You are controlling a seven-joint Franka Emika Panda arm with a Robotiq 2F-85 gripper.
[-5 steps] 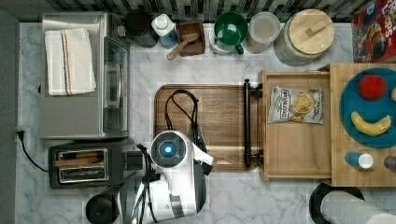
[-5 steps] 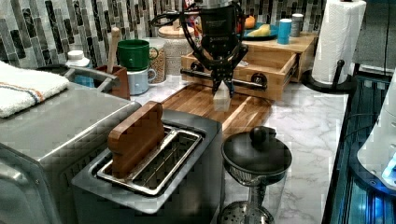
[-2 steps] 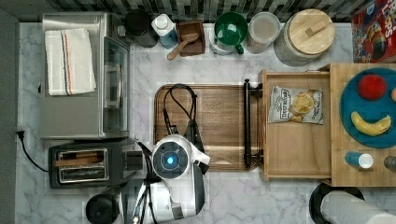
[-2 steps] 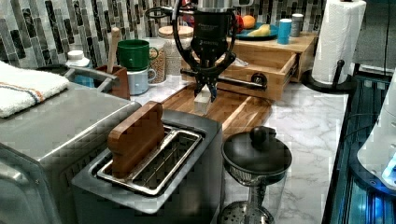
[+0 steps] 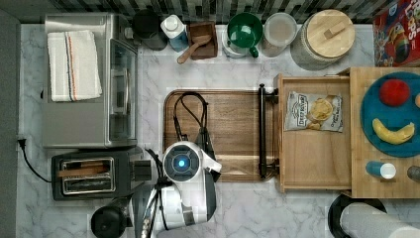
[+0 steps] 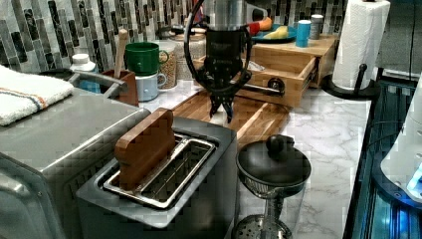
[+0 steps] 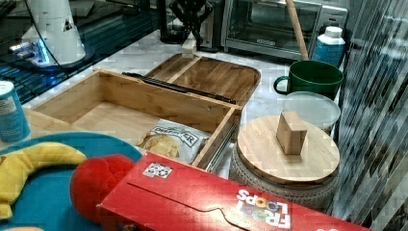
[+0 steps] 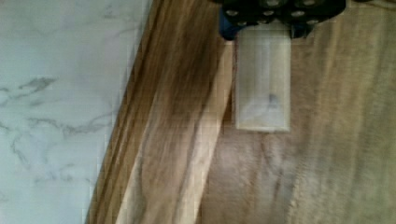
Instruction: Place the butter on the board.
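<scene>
Since the frame a second ago, the arm has moved only slightly in the top view, so the gripper [image 6: 222, 110] with the butter [image 6: 217, 117] still hangs over the board near the corner nearest the toaster [image 5: 94, 173], as it did earlier.

Readable writing is scarce. A red cereal box [image 7: 216, 202] at the right view's bottom edge reads "FROOT LOOPS", seen upside down. A chip bag [image 5: 314, 111] lying in the paler wooden tray [image 5: 317, 168] carries a label whose top line seems to read "DEEP RIVER"; the rest is too small to make out. The white-capped bottle [image 7: 328, 42] has no legible label.

The fingers [image 6: 228, 108] point straight down and are closed on the butter, a pale rectangular block pinched at its upper end. In the wrist view the butter [image 8: 262, 79] shows below the dark finger pads, lying over the board's plank grain just beside its lighter strip [image 8: 187, 140], near the edge where the marble counter [image 8: 56, 93] begins. In the right view the butter [image 7: 188, 48] sits at or just above the board's far corner; whether it touches the wood I cannot tell.

The board lies on the marble counter between the toaster oven [image 5: 89, 84] and the tray, whose black bar handle [image 5: 261, 130] runs along the board's edge.
</scene>
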